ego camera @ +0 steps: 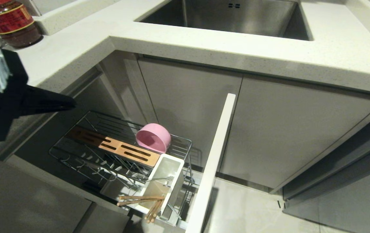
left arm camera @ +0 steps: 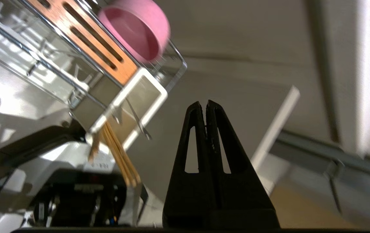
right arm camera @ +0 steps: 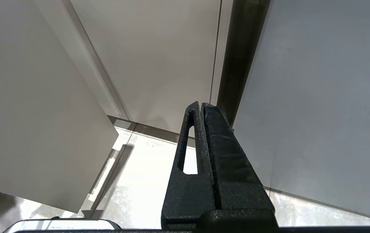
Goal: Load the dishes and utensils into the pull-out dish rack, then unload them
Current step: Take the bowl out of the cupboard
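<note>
Three views, starting up top with the head view: the pull-out dish rack (ego camera: 120,152) stands drawn out below the pale surface (ego camera: 204,42), its flat front panel (ego camera: 212,161) edge-on to the right. The pink bowl (ego camera: 153,137) is tipped on its side at the far end of the rack, just beyond the slotted wooden strip (ego camera: 113,145). The white utensil holder (ego camera: 167,181) stands at the near corner, and the chopsticks (ego camera: 143,200) poke out of it at an angle, crossed over its near rim. The fork (ego camera: 154,178) leans inside the holder. The left pincer (ego camera: 70,104) hangs high on the left, above the rack's far end, touching nothing. A red-lidded jar (ego camera: 11,22) stands on the surface's corner, with the steel sink (ego camera: 230,17) further right.

Left wrist view: the left pincer (left arm camera: 204,104) shows its fingers pressed together, nothing between them. Off to the side sit the bowl (left arm camera: 136,29), the wooden strip (left arm camera: 91,45), the holder (left arm camera: 133,103), the chopsticks (left arm camera: 120,155) fanning out and the fork's tines (left arm camera: 143,131).

Right wrist view: the right pincer (right arm camera: 201,105) is pressed together and empty, parked facing cabinet doors (right arm camera: 156,58) and a glossy floor (right arm camera: 146,181).
</note>
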### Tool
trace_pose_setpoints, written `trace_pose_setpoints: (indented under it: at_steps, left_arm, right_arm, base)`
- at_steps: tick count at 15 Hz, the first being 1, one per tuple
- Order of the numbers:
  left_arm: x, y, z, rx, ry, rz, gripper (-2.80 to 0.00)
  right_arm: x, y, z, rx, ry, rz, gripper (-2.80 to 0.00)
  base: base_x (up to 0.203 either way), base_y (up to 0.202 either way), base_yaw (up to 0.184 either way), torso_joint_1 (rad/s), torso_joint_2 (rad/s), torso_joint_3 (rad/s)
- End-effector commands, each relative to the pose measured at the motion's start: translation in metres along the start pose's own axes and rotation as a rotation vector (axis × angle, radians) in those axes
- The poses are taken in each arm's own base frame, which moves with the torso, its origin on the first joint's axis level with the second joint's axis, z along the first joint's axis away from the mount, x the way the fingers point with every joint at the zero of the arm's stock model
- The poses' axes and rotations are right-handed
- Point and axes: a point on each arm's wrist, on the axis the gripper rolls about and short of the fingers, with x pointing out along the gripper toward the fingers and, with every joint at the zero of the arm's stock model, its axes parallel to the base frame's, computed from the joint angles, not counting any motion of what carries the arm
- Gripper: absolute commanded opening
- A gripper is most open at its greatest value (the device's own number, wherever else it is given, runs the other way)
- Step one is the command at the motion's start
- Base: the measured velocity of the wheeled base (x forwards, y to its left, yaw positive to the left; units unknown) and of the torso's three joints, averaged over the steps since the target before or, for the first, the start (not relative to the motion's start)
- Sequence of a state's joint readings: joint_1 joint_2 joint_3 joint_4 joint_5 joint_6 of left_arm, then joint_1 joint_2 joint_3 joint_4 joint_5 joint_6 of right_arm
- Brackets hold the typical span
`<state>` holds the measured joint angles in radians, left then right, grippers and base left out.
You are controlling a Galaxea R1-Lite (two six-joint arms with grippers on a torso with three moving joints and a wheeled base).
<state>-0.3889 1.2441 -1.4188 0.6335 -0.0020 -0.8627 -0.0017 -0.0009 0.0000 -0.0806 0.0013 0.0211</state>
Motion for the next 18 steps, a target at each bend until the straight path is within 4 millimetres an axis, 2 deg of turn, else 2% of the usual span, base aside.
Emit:
trace_pose_setpoints:
  at_steps: [1,5,8,10,11,18]
  left_arm:
    - [0.046,0.005,-0.014,0.015,0.024,0.071,-2.80]
    - [0.094,0.008,-0.053,0.091,0.004,0.133,-2.80]
    - [0.120,0.012,-0.077,0.141,-0.007,0.194,-2.80]
    - [0.135,0.018,-0.086,0.151,0.009,0.218,-2.80]
    - [0.141,0.020,-0.089,0.155,0.015,0.227,0.00]
    - [0.175,0.024,-0.084,0.117,-0.002,0.199,0.00]
  right_arm:
    - [0.001,0.000,-0.007,0.000,0.025,0.000,-2.80]
    - [0.001,0.000,-0.007,0.000,0.025,0.000,-2.80]
    - [0.001,0.000,-0.007,0.000,0.025,0.000,-2.80]
    - [0.001,0.000,-0.007,0.000,0.025,0.000,-2.80]
    - [0.001,0.000,-0.007,0.000,0.025,0.000,-2.80]
    - [0.001,0.000,-0.007,0.000,0.025,0.000,-2.80]
  base:
    - [0.000,0.000,0.000,0.000,0.00,0.000]
    - [0.000,0.000,0.000,0.000,0.00,0.000]
    - [0.000,0.000,0.000,0.000,0.00,0.000]
    - [0.000,0.000,0.000,0.000,0.00,0.000]
    - [0.000,0.000,0.000,0.000,0.00,0.000]
    - [0.000,0.000,0.000,0.000,0.00,0.000]
